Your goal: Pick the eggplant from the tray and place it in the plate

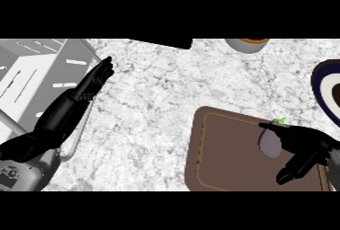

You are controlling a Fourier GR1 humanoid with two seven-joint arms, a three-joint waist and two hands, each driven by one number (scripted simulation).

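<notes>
A brown tray (222, 157) lies on the counter at the lower right. On its right part lies the eggplant (270, 143), pale purple with a green stem tip, partly hidden under my right hand (302, 141). That hand's index finger points straight out over the eggplant, the other fingers curled in. The plate (324, 90), dark blue with a white ring, is cut off by the right edge, just beyond the tray. My left hand (96, 78) rests open at the left, fingers straight and pointing up.
A white dish rack or sink (33, 76) fills the upper left corner. A grey cup with an orange inside (247, 44) stands at the top edge. A dark object (163, 42) sits at the top middle. Speckled counter lies between.
</notes>
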